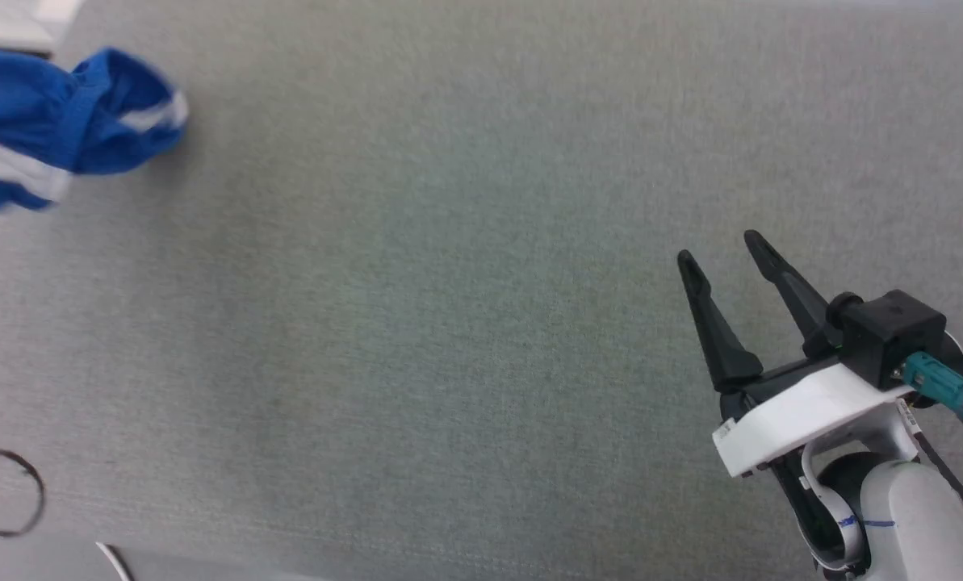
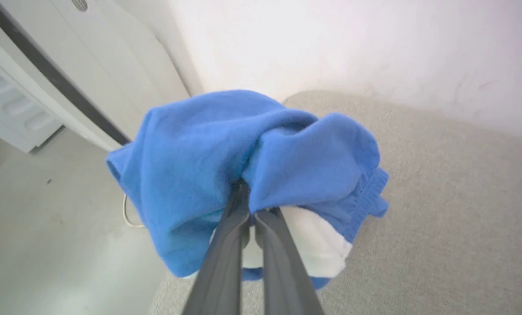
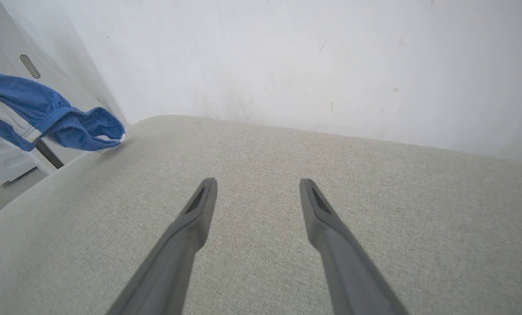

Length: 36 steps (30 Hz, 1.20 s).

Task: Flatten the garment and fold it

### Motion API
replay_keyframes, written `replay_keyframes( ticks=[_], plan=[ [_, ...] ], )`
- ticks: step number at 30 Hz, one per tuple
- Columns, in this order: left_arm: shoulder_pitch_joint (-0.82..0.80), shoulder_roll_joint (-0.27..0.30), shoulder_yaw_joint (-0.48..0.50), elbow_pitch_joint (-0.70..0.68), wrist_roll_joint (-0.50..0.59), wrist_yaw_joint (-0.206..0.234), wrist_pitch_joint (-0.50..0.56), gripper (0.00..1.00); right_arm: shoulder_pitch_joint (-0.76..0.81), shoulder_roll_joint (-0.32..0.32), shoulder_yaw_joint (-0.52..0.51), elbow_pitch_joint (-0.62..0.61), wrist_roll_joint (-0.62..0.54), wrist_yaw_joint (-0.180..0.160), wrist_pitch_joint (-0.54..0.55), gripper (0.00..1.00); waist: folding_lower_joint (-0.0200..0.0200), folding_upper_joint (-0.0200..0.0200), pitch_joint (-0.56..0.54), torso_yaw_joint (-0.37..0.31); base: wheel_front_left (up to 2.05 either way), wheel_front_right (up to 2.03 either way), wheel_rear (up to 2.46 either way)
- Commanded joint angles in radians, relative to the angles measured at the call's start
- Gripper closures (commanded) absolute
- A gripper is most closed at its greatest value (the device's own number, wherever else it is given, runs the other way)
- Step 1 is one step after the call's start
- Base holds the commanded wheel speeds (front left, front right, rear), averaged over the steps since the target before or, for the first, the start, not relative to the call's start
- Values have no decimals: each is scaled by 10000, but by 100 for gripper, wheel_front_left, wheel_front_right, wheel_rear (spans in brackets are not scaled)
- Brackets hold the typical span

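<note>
The garment (image 1: 61, 121) is a bunch of royal-blue fabric with white stripes, held up at the far left of the grey cushion. In the left wrist view my left gripper (image 2: 250, 205) is shut on a fold of the garment (image 2: 208, 166), which drapes over the finger ends and hangs partly past the cushion's edge. In the right wrist view the garment (image 3: 55, 118) hangs lifted at the left, one end touching the cushion. My right gripper (image 1: 719, 254) stands open over bare cushion at the lower right, far from the garment, and its fingers spread wide around my right gripper's point (image 3: 257, 186).
The grey fabric cushion (image 1: 449, 323) spans the head view. A white wall (image 3: 287, 57) runs behind it. White furniture with a dark strip (image 2: 50, 74) and bare floor (image 2: 46, 218) lie past the cushion's left edge. A dark cable loop (image 1: 13, 492) lies at the lower left.
</note>
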Motion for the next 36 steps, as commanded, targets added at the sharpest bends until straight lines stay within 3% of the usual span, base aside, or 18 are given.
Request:
replay_keyframes(
  ticks=[1,6,11,18,29,36],
  plan=[
    [-199,38,-61,-87,93,-38,-323,100,23,49,-59,58,63,-11,-65,0,0,0,-720,251,0,0,0],
    [-593,-264,-301,-464,202,-270,-1950,100,118,173,-367,250,77,-11,-186,0,0,0,-1290,217,0,0,0],
    [-741,-760,-608,-967,191,-414,-2735,100,231,223,-599,237,74,-11,-179,0,0,0,-1708,-126,0,0,0],
    [-186,-1926,-1097,-2435,-116,-306,-2582,100,431,232,-719,91,328,-11,-139,0,0,0,-1853,-1139,0,0,0],
    [2324,-4008,-2440,-5617,-280,578,-1704,100,972,234,-1041,-101,345,-11,-83,0,0,0,-1691,-2637,0,0,0],
    [4833,-4549,-3324,-5803,-328,944,-1802,100,1081,234,-901,-116,453,-11,-123,0,0,0,-1456,-3049,0,0,0]
  ],
)
